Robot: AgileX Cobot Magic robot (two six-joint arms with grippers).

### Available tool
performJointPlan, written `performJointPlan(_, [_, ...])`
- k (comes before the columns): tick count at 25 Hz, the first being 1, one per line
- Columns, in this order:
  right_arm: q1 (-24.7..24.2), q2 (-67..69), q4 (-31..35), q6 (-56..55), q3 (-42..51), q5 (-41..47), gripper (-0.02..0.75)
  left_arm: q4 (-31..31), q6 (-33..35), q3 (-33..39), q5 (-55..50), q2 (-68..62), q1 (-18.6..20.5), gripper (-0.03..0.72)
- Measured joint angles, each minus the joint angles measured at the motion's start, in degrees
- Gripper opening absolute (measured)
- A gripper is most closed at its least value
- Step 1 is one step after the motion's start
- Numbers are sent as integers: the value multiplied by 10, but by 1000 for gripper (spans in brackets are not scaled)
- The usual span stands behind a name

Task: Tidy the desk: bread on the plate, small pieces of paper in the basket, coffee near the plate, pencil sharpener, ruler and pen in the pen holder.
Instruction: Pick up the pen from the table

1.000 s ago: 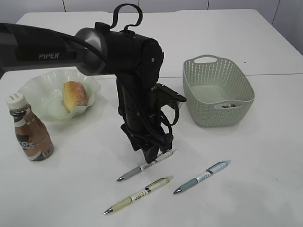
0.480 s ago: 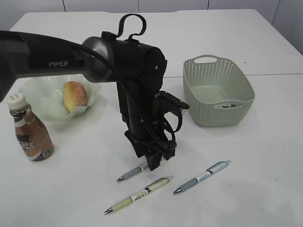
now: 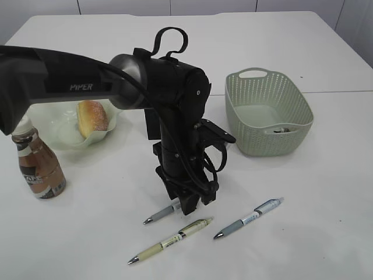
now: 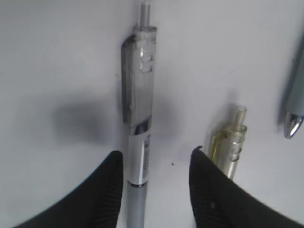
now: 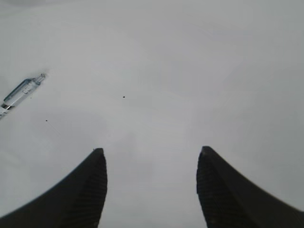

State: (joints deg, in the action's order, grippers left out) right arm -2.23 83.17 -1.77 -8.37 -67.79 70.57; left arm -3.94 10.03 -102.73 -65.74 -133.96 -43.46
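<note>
The left gripper (image 4: pixel 154 166), its ribbed black fingers (image 4: pixel 107 190) parted, straddles the smooth grey clear-capped pen (image 4: pixel 137 123) lying on the glossy white desk (image 3: pixel 326 52), under an arm marked PIPER, while the right gripper (image 5: pixel 152 190) gapes above bare tabletop.

The bread (image 3: pixel 92 116), a golden-brown roll, lies in the pale green ruffled plate (image 3: pixel 58 131), with the brown, white-capped coffee (image 3: pixel 36 165) bottle upright just in front of the plate. The sage-green basket (image 3: pixel 267 112) stands at right on the white worktop (image 3: pixel 303 233). Three pens lie flat in front: grey pen (image 4: pixel 137 142), yellow pen (image 3: pixel 170 240), blue-grey pen (image 3: pixel 248 218).
</note>
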Motion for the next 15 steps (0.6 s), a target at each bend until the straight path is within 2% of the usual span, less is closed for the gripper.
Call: performJointPlan(15, [0,0,2,0,0,0,439,12,1,0,0,-9,0,328])
